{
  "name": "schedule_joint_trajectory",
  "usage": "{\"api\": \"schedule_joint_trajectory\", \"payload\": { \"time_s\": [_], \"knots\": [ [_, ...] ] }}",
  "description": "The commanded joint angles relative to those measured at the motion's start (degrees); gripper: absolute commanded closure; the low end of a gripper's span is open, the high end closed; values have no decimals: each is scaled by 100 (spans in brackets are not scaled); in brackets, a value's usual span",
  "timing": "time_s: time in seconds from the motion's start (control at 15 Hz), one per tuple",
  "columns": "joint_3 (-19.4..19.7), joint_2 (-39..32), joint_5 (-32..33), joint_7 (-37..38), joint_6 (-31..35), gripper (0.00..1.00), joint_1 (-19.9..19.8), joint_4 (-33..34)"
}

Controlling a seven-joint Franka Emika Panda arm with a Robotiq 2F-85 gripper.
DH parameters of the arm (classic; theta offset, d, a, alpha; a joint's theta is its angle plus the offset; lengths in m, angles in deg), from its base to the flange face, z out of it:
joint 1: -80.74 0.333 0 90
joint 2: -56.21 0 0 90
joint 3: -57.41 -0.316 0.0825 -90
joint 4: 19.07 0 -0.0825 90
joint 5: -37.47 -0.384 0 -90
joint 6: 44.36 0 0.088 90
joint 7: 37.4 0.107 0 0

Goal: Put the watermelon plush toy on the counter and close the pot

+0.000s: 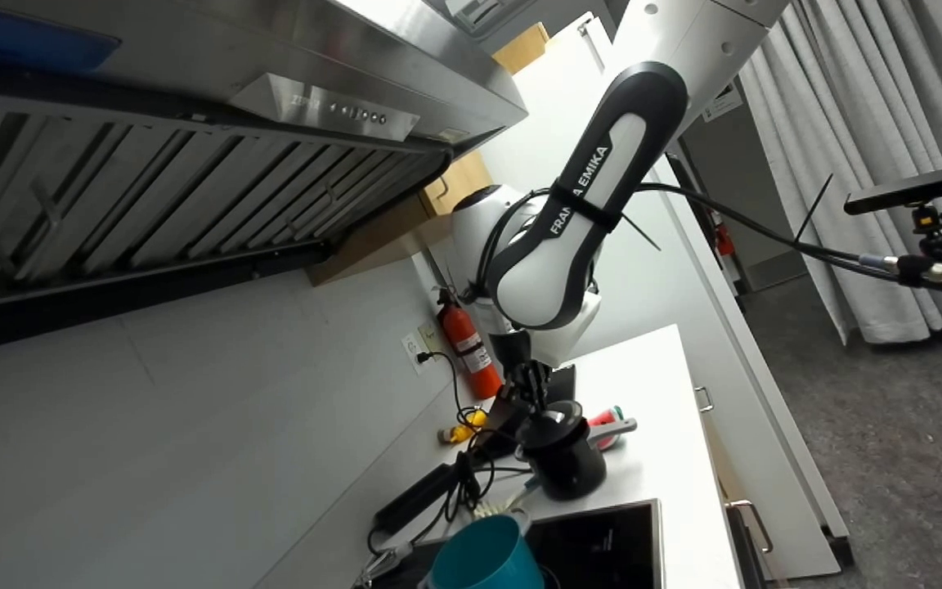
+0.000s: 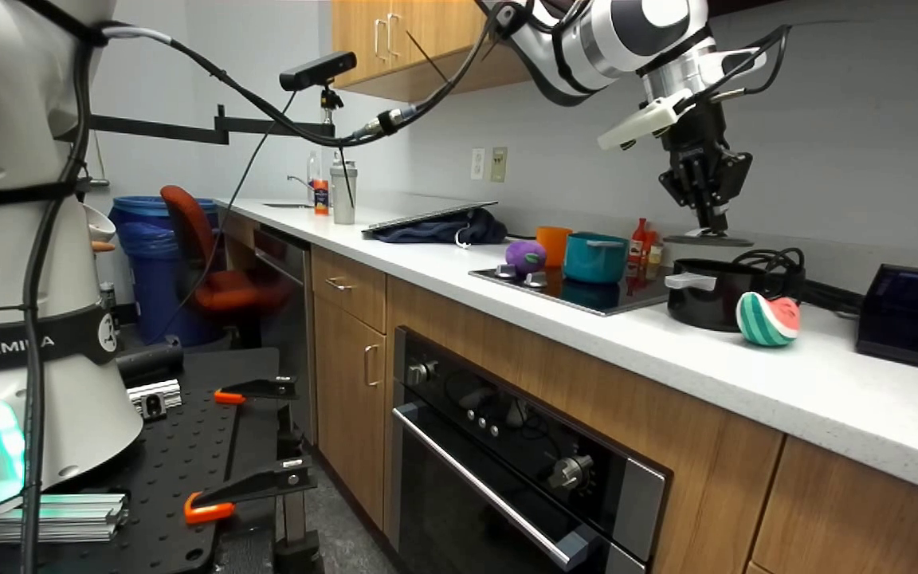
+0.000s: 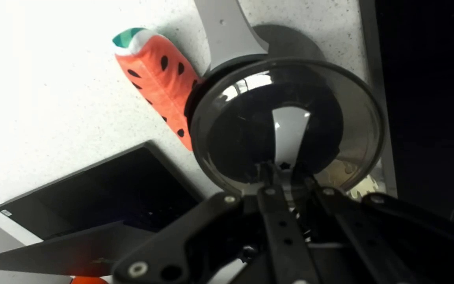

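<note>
Nearest the wrist camera is the hand [image 3: 285, 175], black and jointed, with pale round bolt heads; it is pinched nearly closed on the smooth grey handle [image 3: 291, 130] of a pot lid [image 3: 242, 130]. The lid is round, see-through and glossy, bright with reflections, and in an exterior view it hangs roughly level just above the pot, apart from the rim. The pot [image 2: 710, 299] is dark and round-walled, with a flat, pale-grey stick handle [image 3: 227, 31] that broadens toward the body. Just beside it on the desk rests the watermelon plush [image 3: 160, 83], a soft wedge of coral-red fabric with black seeds, a white band and a green-striped rind; whether it touches the pot I cannot tell. The desk [image 3: 65, 102] is hard, white and finely speckled, and carries a black rectangular panel [image 3: 97, 197] with a dull sheen. Alongside, the cooktop [image 3: 428, 98] is a flat, glossy black sheet. On it stands a smooth teal pot [image 2: 596, 259]; near that are a plain orange cup [image 2: 552, 243] and a round purple toy [image 2: 525, 256]. Farther along lies a crumpled navy cloth [image 2: 443, 233].
</note>
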Motion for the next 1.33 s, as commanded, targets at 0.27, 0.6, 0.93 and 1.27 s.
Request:
{"api": "schedule_joint_trajectory", "payload": {
  "time_s": [0.27,0.6,0.93,1.27],
  "knots": [
    [32,-177,7,330,-545,96,70,431],
    [33,-207,9,485,-705,96,86,518],
    [35,-234,-12,631,-718,45,100,551],
    [25,-241,-35,707,-810,8,106,591]
  ]
}}
